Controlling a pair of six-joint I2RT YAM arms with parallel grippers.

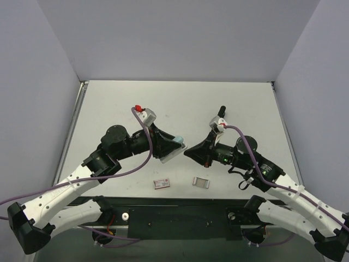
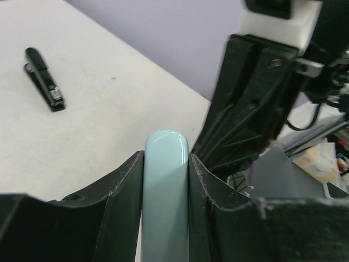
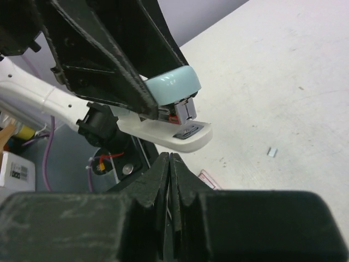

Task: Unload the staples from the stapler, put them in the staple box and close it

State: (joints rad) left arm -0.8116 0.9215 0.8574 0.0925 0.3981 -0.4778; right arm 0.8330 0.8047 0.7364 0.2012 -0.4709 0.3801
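Pale-blue stapler point(image 3: 174, 84) clamped in left gripper point(image 2: 165, 161), right gripper point(image 3: 170, 159) pinched closed just beside its nose

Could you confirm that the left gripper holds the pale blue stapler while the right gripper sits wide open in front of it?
Not quite: the right gripper is shut, its jaws pressed together, as the right wrist view shows. The left gripper does hold the stapler.

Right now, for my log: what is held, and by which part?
Left gripper clamps the pale blue stapler by its top arm; right gripper is shut, empty.
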